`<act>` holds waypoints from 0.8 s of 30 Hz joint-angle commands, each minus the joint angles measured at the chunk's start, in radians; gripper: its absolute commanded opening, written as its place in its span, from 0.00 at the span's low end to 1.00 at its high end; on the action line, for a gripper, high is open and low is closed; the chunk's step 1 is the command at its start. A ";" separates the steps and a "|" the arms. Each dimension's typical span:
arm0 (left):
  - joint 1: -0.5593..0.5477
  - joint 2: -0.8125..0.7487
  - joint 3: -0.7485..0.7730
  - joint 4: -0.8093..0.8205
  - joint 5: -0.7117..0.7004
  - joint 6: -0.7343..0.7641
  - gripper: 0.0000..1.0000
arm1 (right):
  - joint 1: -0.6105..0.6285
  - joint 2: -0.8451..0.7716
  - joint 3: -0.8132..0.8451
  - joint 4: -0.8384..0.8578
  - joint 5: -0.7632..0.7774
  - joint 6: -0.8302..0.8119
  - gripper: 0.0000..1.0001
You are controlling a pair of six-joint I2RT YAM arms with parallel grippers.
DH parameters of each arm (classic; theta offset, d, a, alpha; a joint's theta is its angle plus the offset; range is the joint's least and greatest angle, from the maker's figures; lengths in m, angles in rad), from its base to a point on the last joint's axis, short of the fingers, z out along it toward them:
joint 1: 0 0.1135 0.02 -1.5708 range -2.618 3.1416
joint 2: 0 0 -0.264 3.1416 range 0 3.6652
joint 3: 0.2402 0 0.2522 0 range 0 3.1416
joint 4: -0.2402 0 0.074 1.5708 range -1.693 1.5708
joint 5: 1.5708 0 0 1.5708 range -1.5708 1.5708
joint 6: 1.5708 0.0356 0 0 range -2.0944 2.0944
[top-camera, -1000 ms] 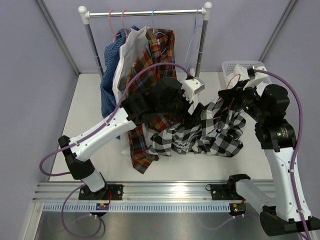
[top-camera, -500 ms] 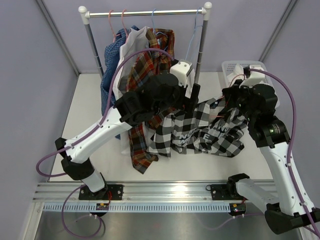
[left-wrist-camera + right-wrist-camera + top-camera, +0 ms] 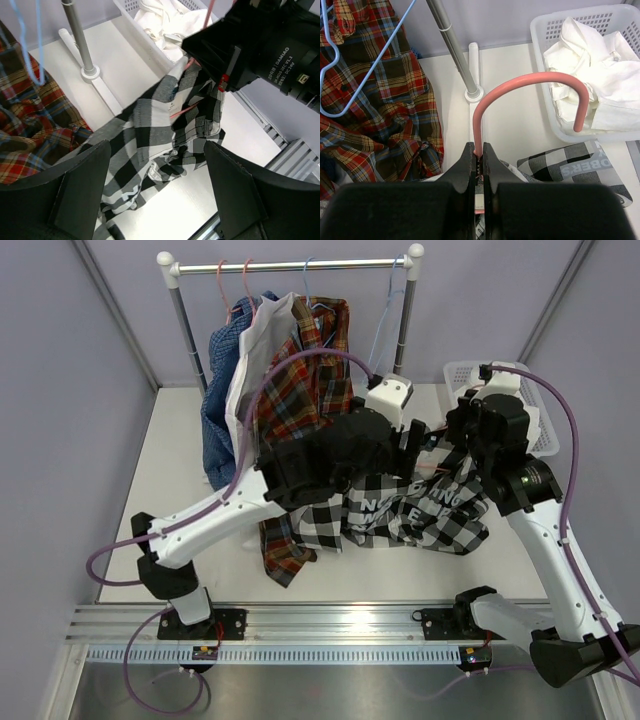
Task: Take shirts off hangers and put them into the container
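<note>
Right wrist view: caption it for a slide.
Right hand grips the pink hanger below its hook; a white shirt lies in the basket behind.

Garment rack (image 3: 404, 360) at 12 o'clock of white table (image 3: 172, 455). Chrome top bar (image 3: 290, 265) horizontal, white knob caps (image 3: 166, 260) at both ends. Left pole (image 3: 187, 330) and right pole (image 3: 404, 325) upright.

Right pole's white foot (image 3: 473, 92) lies flat on table, elongated, running toward 6 o'clock in right wrist view.

Lavender walls (image 3: 60, 440) at 9, 12 and 3 o'clock, grey diagonal struts (image 3: 115, 315) across them.

Aluminium track (image 3: 340, 620) along table edge at 6 o'clock, slotted strip (image 3: 330, 653) just below it.
</note>
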 commanded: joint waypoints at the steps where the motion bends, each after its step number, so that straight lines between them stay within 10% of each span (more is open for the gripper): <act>1: -0.016 0.080 0.040 0.081 -0.064 -0.011 0.80 | 0.020 -0.002 0.060 0.045 0.068 0.017 0.00; 11: -0.017 0.210 0.074 0.092 -0.150 0.035 0.65 | 0.029 -0.023 0.066 0.017 0.064 0.037 0.00; 24: 0.003 0.175 -0.022 0.092 -0.258 0.068 0.00 | 0.029 -0.078 0.055 -0.029 0.045 0.028 0.00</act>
